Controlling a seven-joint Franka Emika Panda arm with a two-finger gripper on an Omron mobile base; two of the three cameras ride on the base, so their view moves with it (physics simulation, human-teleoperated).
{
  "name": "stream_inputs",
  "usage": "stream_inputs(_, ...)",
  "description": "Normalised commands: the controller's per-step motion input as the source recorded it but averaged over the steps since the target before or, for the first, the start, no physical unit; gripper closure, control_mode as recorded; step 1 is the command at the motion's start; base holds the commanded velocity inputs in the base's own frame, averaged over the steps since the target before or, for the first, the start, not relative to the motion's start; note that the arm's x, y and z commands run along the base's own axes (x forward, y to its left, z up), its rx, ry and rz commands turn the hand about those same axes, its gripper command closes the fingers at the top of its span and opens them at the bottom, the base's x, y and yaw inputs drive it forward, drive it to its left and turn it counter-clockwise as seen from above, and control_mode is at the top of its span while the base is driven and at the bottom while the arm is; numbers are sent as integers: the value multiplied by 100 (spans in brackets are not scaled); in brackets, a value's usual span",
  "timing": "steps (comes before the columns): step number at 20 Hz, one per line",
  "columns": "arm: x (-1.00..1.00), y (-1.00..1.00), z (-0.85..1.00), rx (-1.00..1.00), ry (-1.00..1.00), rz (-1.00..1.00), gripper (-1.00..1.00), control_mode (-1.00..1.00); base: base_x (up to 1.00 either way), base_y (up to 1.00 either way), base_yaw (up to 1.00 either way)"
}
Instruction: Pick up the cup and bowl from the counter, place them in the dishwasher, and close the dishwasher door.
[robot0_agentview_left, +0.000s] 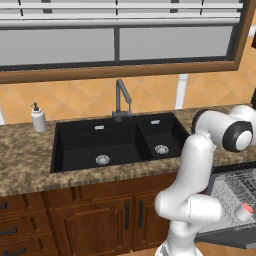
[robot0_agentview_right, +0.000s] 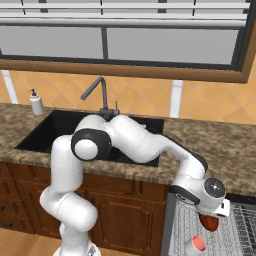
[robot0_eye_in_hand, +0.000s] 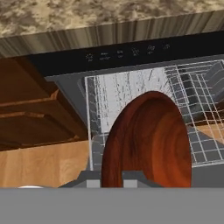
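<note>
Reddish-brown, one bowl sits pinched in the nearly closed end effector; one cup lies on the rack.

A glossy white arm of rounded tubular segments (black bands and grey end caps at its joints).

Open rack lies below; cup stands in its near part.

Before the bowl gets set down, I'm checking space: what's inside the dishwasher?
The cup already stands on the grey wire rack. The gripper-held bowl covers the rack's middle.
</note>
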Motion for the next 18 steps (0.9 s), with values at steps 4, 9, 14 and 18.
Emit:
stream_inputs(4,0,-25,-44,17,-2,0,100,-100,0,0,0)
stream_inputs(9,5,-15,-44,15,-1,0,100,-100,0,0,0)
stream_inputs(14,11,-17,-46,12,0,0,100,-100,0,0,0)
stream_inputs(18,15,-15,-49,8,0,0,100,-100,0,0,0)
